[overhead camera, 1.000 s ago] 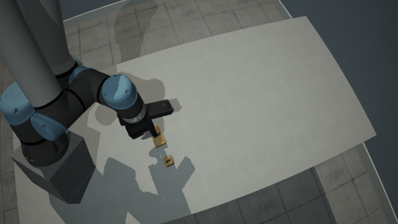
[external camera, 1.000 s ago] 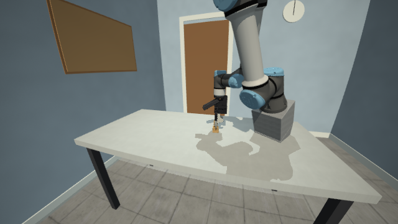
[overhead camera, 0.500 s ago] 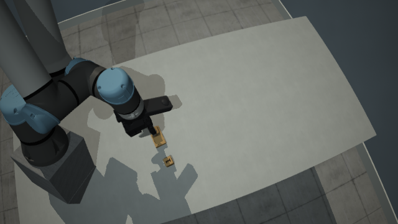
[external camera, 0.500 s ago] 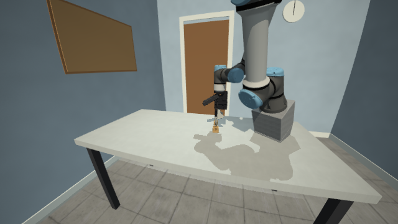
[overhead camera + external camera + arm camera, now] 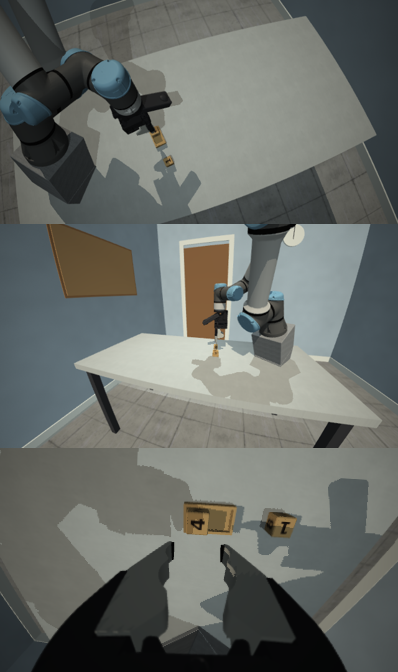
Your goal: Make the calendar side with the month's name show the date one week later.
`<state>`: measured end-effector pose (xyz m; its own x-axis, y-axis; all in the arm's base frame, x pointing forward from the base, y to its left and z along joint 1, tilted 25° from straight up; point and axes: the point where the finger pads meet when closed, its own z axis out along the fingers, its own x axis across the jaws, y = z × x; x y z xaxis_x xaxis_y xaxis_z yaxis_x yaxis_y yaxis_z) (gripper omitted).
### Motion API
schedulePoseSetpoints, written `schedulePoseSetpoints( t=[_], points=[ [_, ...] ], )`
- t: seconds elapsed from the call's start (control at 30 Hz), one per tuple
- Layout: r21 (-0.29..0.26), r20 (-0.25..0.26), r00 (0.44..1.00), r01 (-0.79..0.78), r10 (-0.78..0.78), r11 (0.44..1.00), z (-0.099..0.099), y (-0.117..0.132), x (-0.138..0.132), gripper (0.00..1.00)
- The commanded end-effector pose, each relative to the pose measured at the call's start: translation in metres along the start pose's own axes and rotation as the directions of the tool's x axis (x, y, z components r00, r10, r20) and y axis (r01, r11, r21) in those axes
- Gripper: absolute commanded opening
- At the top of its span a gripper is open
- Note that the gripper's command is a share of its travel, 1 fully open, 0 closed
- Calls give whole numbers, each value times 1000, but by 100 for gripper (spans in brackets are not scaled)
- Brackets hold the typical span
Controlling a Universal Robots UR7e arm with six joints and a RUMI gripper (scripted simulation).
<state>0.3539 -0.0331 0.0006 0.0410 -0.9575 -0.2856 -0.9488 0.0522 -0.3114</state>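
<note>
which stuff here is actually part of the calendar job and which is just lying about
Part of the job:
- tray, with an open slot
- cube in the tray showing 4
- loose cube on the table showing 1
- gripper, partly open and holding nothing

Not part of it:
- table
- door
- wall board
- clock

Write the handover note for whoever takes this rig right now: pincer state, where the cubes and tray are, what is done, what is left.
Pincer: part open, holding nothing, hanging above the table just short of the tray.
Tray: on the table, one slot filled by the cube showing 4, the slot beside it vacant.
Second cube: out of the tray, on the table beside it, a 1 showing on one face.
Done: one cube seated flat.
Left: turn cubes as needed for the new date, digits upright, seat both flat. The month side is not readable here.
</note>
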Motion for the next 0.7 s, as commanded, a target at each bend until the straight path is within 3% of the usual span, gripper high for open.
schedulePoseSetpoints(
  t=[0.0, 0.4, 0.43, 0.67],
  points=[
    [0, 2, 1000, 1, -1, 1000, -8, 1, 0, 28],
    [0, 2, 1000, 1, -1, 1000, -13, 1, 0, 28],
    [0, 2, 1000, 1, -1, 1000, -13, 1, 0, 100],
    [0, 2, 1000, 1, -1, 1000, -13, 1, 0, 100]
  ],
)
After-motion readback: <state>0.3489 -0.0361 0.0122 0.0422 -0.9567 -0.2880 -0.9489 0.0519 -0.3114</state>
